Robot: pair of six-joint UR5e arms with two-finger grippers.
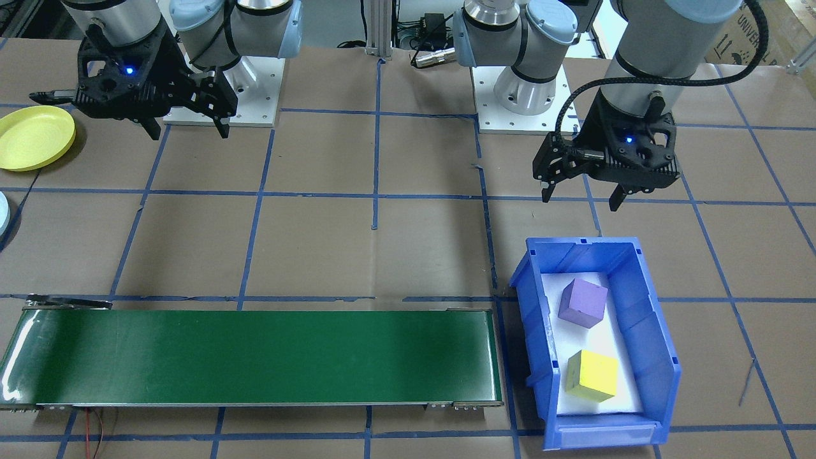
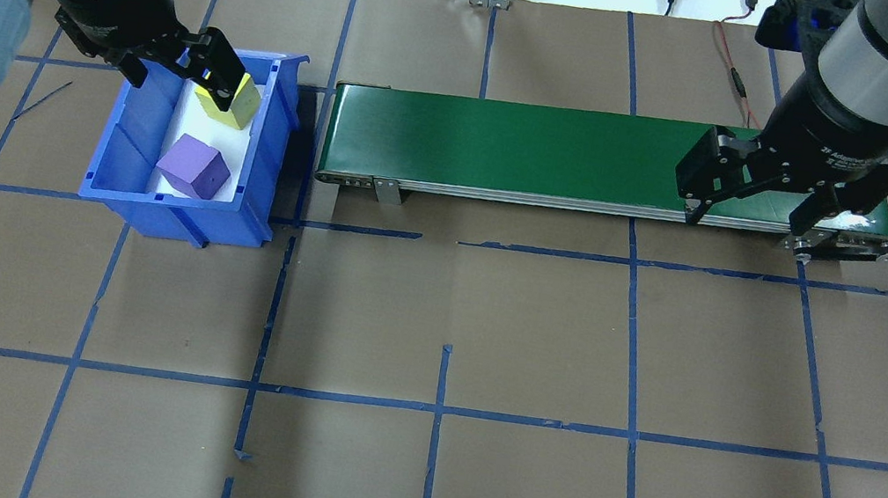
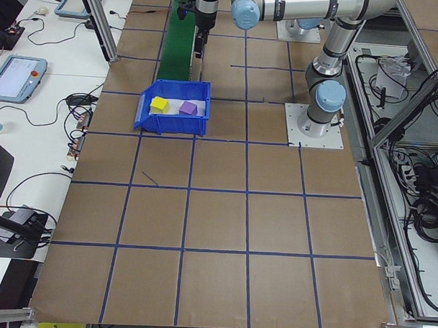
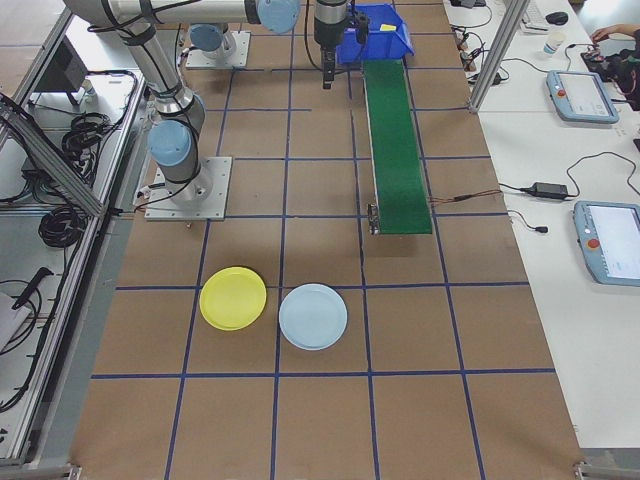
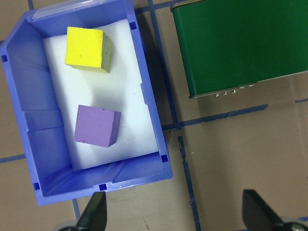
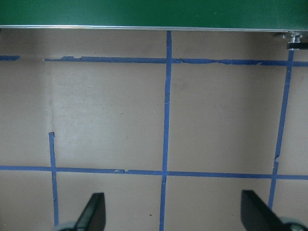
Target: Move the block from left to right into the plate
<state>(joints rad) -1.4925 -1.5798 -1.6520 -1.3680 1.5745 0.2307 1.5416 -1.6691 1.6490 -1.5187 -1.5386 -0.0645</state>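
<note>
A purple block (image 1: 583, 301) and a yellow block (image 1: 593, 375) lie on white foam inside a blue bin (image 1: 644, 319). The left wrist view shows both the purple block (image 5: 97, 126) and the yellow block (image 5: 88, 48) untouched. My left gripper (image 1: 580, 201) hangs open above the table, just on the robot's side of the bin, holding nothing. A yellow plate (image 1: 32, 137) and a light blue plate (image 4: 313, 316) lie at the table's other end. My right gripper (image 1: 188, 131) is open and empty, raised beside the yellow plate.
A green conveyor belt (image 1: 255, 357) runs along the table's far side from the bin toward the plates. Blue tape lines grid the brown table paper. Cables and tablets lie on the side benches beyond the table.
</note>
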